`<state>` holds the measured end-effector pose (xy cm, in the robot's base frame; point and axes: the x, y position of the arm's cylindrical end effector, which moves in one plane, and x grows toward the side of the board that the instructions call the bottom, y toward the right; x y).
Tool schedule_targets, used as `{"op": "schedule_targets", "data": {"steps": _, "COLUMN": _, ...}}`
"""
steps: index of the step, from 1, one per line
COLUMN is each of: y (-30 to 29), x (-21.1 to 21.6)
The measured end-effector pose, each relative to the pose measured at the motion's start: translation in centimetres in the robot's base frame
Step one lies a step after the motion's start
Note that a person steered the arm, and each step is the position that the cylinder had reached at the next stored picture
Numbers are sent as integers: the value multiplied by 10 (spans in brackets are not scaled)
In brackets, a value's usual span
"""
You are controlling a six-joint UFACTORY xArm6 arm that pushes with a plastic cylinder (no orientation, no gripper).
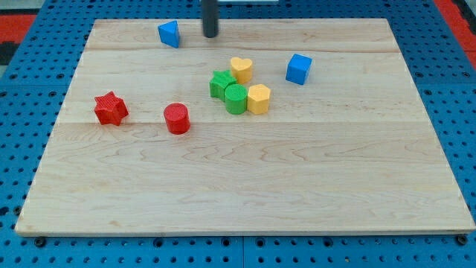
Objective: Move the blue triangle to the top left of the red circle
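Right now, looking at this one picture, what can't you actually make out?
- Rod above my tip: cut off by the view's top edge; the arm is out of frame.
- Green star: partly hidden by the green cylinder in front.
- Yellow heart and yellow hexagon: touching the green blocks or just close, too small to tell.
- Blue triangle: far side hidden.

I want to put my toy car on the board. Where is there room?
The wide bare wood below the red cylinder block and red star block is free. It is crowded where the green and yellow blocks cluster. My tip stands right of the blue triangle block.
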<state>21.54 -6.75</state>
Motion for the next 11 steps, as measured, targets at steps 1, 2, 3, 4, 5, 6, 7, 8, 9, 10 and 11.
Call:
{"op": "schedule_targets", "data": {"steps": 1, "y": -23, "x": -22}}
{"op": "schedule_targets", "data": {"steps": 2, "y": -103, "x": 0}}
{"op": "schedule_targets", "data": {"steps": 3, "y": -117, "x": 33}}
{"op": "schedule_targets", "data": {"steps": 4, "y": -88, "x": 8}}
{"op": "schedule_targets", "data": {"steps": 5, "y": -68, "x": 10}}
{"op": "schedule_targets", "data": {"steps": 6, "y": -50, "x": 48}}
{"op": "schedule_targets", "data": {"steps": 7, "y": -76, "x": 65}}
{"op": "schedule_targets", "data": {"steps": 8, "y": -57, "x": 88}}
{"op": "schedule_targets", "data": {"steps": 9, "y": -52, "x": 90}}
{"op": "schedule_targets", "data": {"steps": 10, "y": -22, "x": 81}}
{"op": "schedule_targets", "data": {"steps": 11, "y": -10, "x": 85}}
